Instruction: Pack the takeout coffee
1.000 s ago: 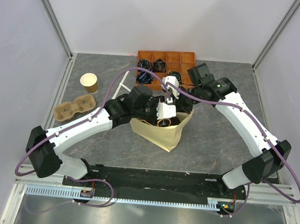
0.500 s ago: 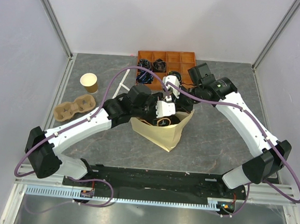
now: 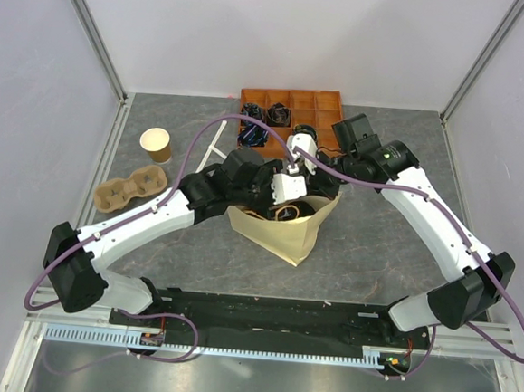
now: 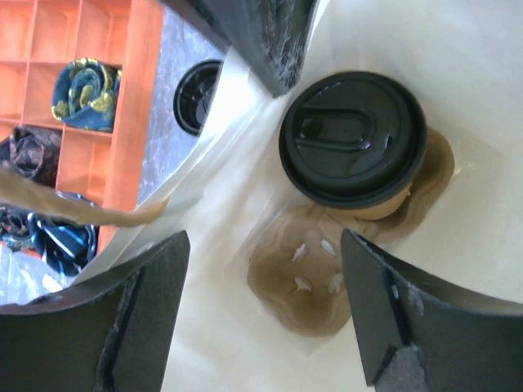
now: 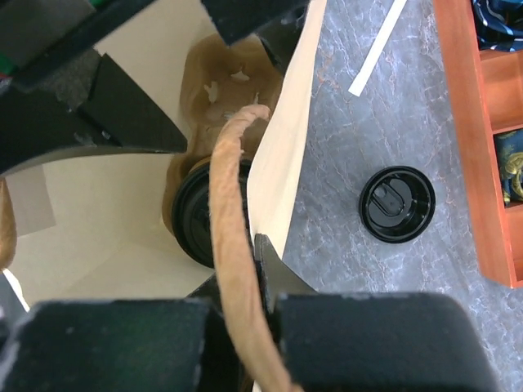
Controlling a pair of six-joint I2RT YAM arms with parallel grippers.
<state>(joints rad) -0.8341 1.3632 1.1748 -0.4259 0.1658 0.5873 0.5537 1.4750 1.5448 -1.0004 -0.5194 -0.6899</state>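
Top external view: we see the bag standing mid-table, between both arms. Our left gripper reaches down into its mouth, and our right gripper sits at the bag's far rim. We can make out the coffee's black lid from here.

Left wrist view: the coffee stands upright at the bottom of the bag, black lid on, seated in a pulp carrier. Our left gripper's jaws stand wide apart with nothing between them. The coffee lies just ahead of the fingertips, nearer the right-hand one in this view.

Right wrist view: our right gripper is clamped on the bag's paper rim. Beside it we see the edge of the coffee's lid inside the bag. A loose lid lies on the table just outside the bag, near the orange tray.
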